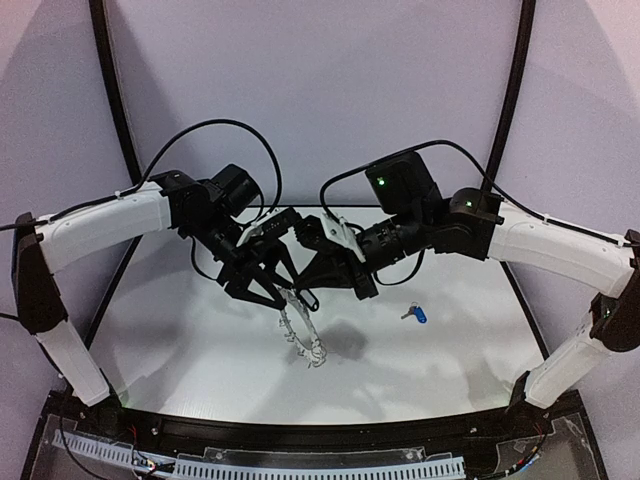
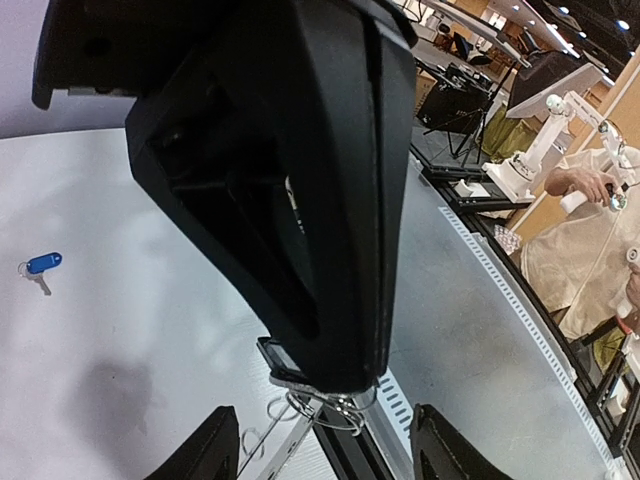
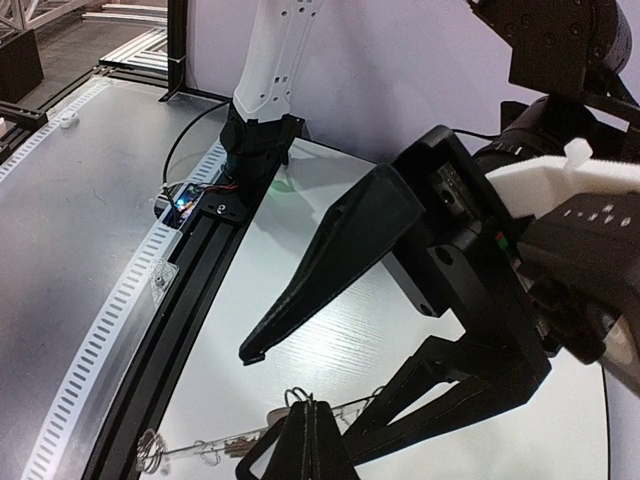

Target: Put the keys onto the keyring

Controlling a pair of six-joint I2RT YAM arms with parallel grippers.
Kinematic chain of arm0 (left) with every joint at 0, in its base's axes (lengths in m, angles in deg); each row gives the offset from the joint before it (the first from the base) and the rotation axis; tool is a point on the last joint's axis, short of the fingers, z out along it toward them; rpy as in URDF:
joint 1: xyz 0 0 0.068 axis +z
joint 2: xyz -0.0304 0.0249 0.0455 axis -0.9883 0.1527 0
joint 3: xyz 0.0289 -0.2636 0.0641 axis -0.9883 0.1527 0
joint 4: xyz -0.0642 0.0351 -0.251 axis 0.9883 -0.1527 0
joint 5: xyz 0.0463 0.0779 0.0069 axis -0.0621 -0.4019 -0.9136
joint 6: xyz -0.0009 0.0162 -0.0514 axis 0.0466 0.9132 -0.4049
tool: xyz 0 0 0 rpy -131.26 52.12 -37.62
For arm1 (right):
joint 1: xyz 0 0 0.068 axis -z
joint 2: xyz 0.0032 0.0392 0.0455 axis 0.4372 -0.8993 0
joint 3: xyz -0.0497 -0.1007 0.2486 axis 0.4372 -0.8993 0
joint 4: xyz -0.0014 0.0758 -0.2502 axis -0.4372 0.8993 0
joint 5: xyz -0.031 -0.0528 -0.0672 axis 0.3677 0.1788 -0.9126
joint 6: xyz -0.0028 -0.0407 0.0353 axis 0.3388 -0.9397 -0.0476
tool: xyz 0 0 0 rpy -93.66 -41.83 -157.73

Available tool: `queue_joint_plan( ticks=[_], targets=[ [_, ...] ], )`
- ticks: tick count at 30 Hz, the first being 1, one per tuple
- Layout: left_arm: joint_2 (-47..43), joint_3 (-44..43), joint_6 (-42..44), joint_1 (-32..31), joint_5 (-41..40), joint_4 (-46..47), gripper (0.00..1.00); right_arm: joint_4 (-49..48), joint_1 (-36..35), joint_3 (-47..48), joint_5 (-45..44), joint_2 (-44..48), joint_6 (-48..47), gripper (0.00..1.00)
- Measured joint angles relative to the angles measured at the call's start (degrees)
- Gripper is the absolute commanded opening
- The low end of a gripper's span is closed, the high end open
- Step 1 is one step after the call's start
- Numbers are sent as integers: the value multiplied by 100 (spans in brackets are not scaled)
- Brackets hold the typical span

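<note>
Black fingers of the right gripper (image 3: pixel 303 425) are pressed together on the rim of the keyring (image 1: pixel 302 335). They pinch it among its small wire clips. The ring hangs down and towards the near side from that grip, turned almost edge-on to the overhead camera. Its shadow falls on the white table (image 1: pixel 190 340) just to its right. Whether its lower edge touches the table cannot be told.

The left gripper (image 2: pixel 325 415) is spread, with one finger (image 3: pixel 330 260) on each side of the right gripper's tip and of the pinched part of the ring. No contact between these fingers and the ring can be seen. In the left wrist view the right gripper fills most of the frame, and the wire loops of the ring sit between the two left fingertips at the bottom edge.

Both arms reach in from their own sides and meet over the middle of the table, their grippers pointing down and towards each other.

The key with the blue tag (image 1: pixel 415 314) lies flat on the table, well to the right of the ring and apart from both grippers. The key with the black tag cannot be made out for certain. A small dark piece shows beside the clamped rim, but it is too hidden to name.
</note>
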Motion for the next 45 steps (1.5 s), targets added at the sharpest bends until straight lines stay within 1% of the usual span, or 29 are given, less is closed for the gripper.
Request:
queue_joint_plan(
  ticks=[5,10,17,23,28,31,37,45],
  targets=[
    [39,-7,149,-4,-17,-107,58,2,0,33,11,-2,0,0],
    [42,-7,299,0,-9,-153,52,52,0,33,35,-2,-15,0],
    [76,-59,396,0,9,-240,50,105,0,37,254,-2,-57,0],
    [221,-229,533,2,35,-435,43,175,0,57,402,-2,-129,0],
    [356,-420,664,0,98,-656,41,245,0,133,466,-2,-166,0],
    [382,-483,695,0,136,-767,40,227,0,142,466,-4,-164,0],
    [382,-522,704,0,188,-841,35,188,-2,160,428,-83,-162,0],
    [385,-525,577,7,208,-861,34,-63,-33,162,144,-181,-116,0]
  ],
)
